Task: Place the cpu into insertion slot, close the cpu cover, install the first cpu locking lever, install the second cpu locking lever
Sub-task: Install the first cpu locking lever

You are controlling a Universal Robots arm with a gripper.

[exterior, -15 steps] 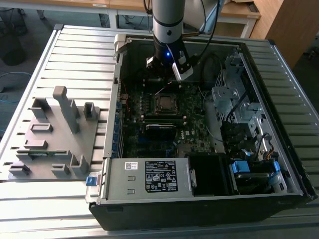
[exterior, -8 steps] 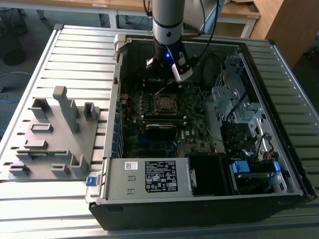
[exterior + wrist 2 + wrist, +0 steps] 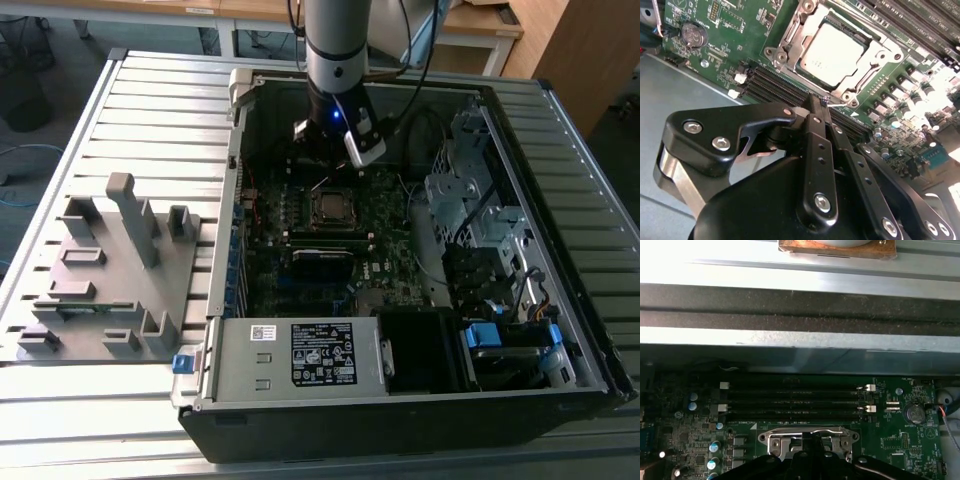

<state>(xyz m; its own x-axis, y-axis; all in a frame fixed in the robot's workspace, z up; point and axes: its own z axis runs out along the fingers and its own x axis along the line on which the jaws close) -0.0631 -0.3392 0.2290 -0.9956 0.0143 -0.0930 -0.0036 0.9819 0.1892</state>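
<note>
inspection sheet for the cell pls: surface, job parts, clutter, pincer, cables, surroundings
surface: slatted metal table, open PC case on it.
job's things: cpu seated on the board, cover down around it.
clutter: grey fixture on the table, at the exterior view's left of the case.
pincer: pincer shut, empty, tip over the memory slots next to the cover; contact unclear.
cables: black cables by the arm; wires inside the case.
surroundings: wooden desk behind the table; blue cable on the floor.
</note>
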